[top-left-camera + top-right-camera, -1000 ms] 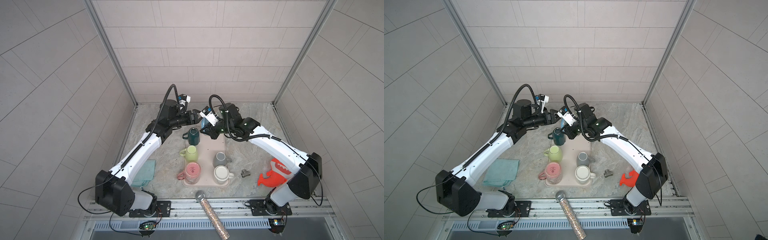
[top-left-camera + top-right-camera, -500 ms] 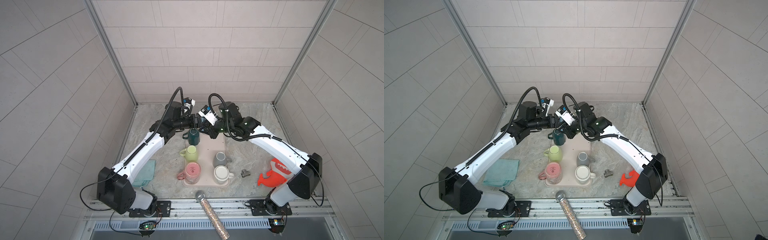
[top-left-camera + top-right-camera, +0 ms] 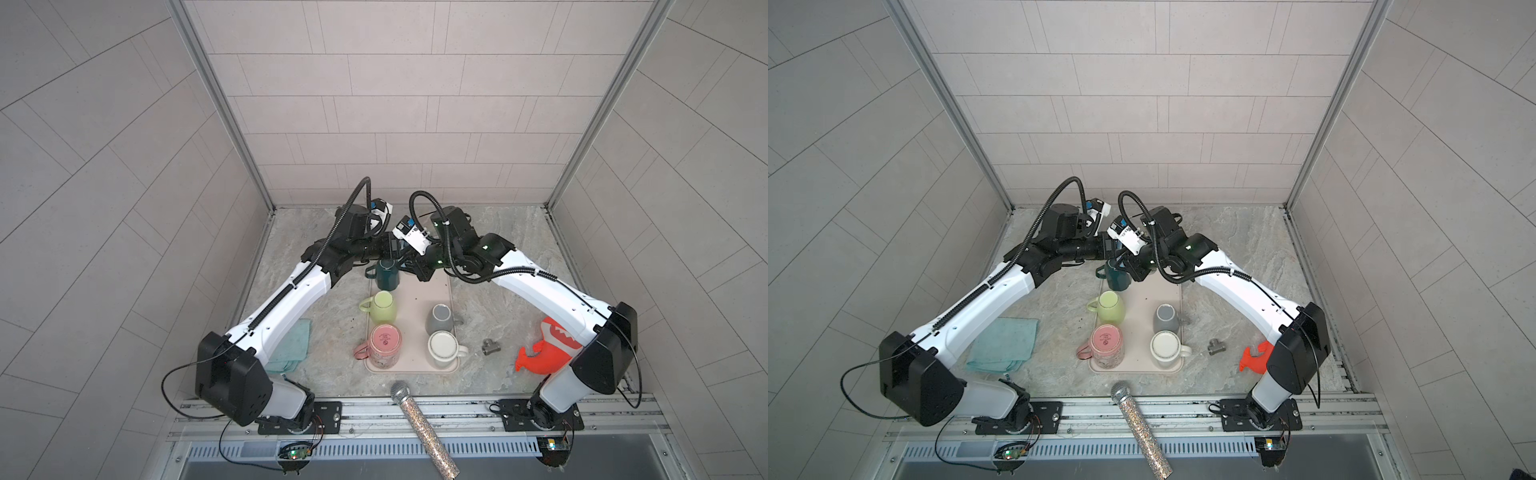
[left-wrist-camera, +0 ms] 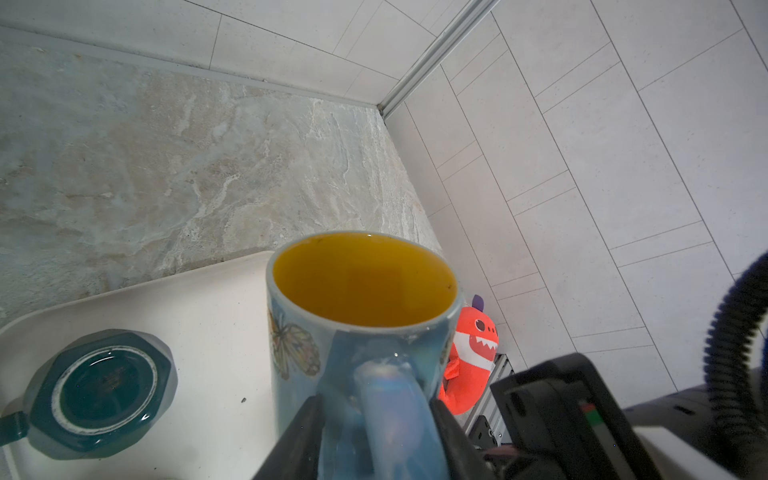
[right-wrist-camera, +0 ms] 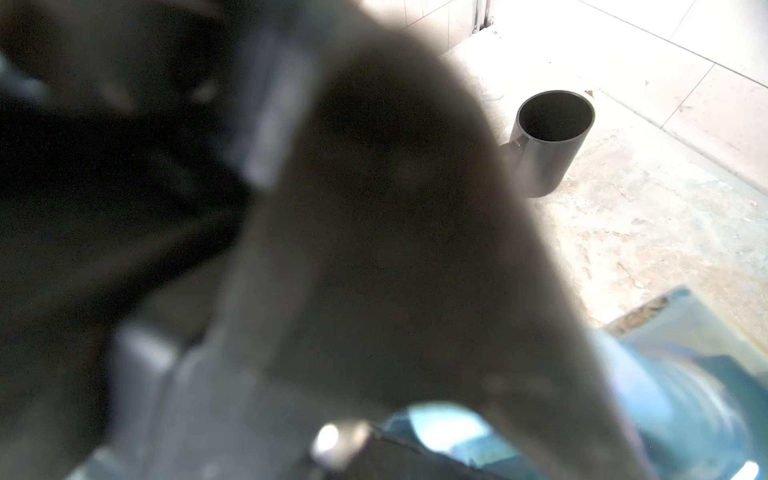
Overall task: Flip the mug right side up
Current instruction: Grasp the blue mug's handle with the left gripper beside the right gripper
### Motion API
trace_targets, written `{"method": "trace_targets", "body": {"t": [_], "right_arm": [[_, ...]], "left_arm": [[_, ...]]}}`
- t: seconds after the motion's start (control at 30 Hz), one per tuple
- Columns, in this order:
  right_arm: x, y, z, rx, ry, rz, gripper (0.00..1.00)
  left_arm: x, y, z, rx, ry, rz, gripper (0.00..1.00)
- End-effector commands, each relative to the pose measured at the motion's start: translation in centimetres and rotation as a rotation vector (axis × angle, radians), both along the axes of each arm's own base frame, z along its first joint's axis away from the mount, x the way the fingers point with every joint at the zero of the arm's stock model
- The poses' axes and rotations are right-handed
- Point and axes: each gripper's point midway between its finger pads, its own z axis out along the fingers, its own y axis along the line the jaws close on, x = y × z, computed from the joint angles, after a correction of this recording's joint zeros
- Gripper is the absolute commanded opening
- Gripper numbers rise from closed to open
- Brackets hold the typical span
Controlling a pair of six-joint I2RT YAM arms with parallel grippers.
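Handover happening: the blue mug is already facing mouth-up.
The left gripper, having edged in from nine o'clock over the last second, is narrowing its jaws either side of the handle. It isn't clamped yet; a sliver of mug wall is showing beside one jaw. The mug is being held over the tray's twelve o'clock end, near the upturned teal mug. The right gripper is staying clenched and seems to be pinching the mug low down, though its own camera is giving only blur. So the flip is looking done; what's remaining, I'd judge, is setting it down upright.
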Motion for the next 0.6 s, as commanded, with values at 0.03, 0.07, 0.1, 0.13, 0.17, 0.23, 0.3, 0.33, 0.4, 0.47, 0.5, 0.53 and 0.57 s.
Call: {"method": "trace_targets", "body": {"t": [0.03, 0.07, 0.1, 0.13, 0.17, 0.23, 0.3, 0.33, 0.4, 0.47, 0.5, 0.53, 0.57], "right_arm": [[0.2, 1.1, 5.4, 0.090, -0.173, 0.054, 0.00], [0.2, 1.1, 5.3, 0.086, -0.172, 0.056, 0.00], [0.2, 1.1, 5.3, 0.081, -0.171, 0.058, 0.00], [0.1, 1.1, 5.3, 0.076, -0.172, 0.063, 0.00], [0.2, 1.1, 5.2, 0.070, -0.173, 0.064, 0.00], [0.1, 1.1, 5.3, 0.070, -0.175, 0.065, 0.00], [0.2, 1.0, 5.2, 0.067, -0.175, 0.061, 0.00], [0.1, 1.0, 5.2, 0.069, -0.176, 0.062, 0.00], [0.1, 0.9, 5.0, 0.064, -0.173, 0.059, 0.00], [0.1, 0.8, 4.8, 0.058, -0.171, 0.056, 0.00], [0.1, 0.7, 4.6, 0.054, -0.167, 0.052, 0.00], [0.1, 0.7, 4.4, 0.050, -0.165, 0.050, 0.00], [0.2, 0.5, 4.4, 0.047, -0.166, 0.044, 0.00]], "left_arm": [[0.1, -0.2, -0.1, 0.036, -0.007, -0.022, 0.31], [0.1, -0.2, -0.2, 0.038, -0.005, -0.025, 0.28], [0.1, -0.2, -0.2, 0.039, -0.004, -0.027, 0.24], [0.1, -0.3, -0.3, 0.038, -0.002, -0.028, 0.19], [0.1, -0.3, -0.4, 0.041, -0.001, -0.027, 0.15], [0.2, -0.3, -0.4, 0.042, -0.004, -0.029, 0.03], [0.3, -0.2, -0.4, 0.045, -0.004, -0.023, 0.00], [0.3, -0.3, -0.4, 0.046, -0.008, -0.021, 0.00], [0.5, -0.1, -0.3, 0.051, -0.015, -0.010, 0.00], [0.7, 0.0, 0.0, 0.054, -0.029, 0.002, 0.00], [0.8, 0.1, 0.2, 0.056, -0.040, 0.008, 0.00], [1.0, 0.2, 0.5, 0.057, -0.051, 0.015, 0.00], [1.1, 0.2, 0.7, 0.057, -0.057, 0.018, 0.00]]}}
